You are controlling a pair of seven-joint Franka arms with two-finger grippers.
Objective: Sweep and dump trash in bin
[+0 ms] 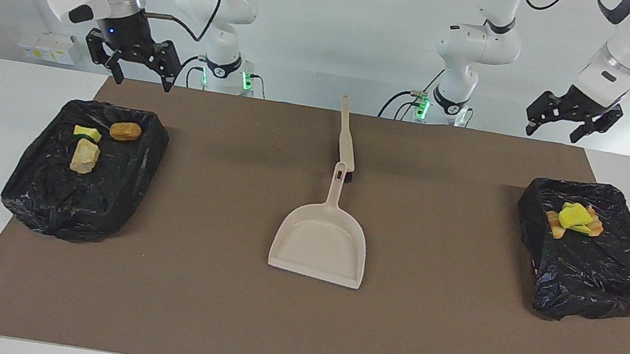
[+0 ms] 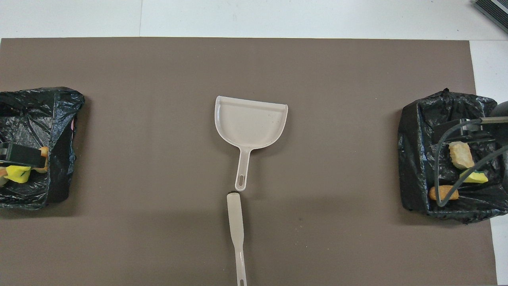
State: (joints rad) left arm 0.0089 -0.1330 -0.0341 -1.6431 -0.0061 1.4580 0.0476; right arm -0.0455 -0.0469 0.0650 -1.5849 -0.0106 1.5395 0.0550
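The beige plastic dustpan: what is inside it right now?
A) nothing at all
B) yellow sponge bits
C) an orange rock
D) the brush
A: the beige plastic dustpan lies bare on the brown mat, with the scraps sitting on the black bin bags.

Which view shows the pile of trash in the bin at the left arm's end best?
The facing view: the pile sits unobstructed on the black bin liner. In the overhead view it lies at the frame edge, partly covered by the left end effector.
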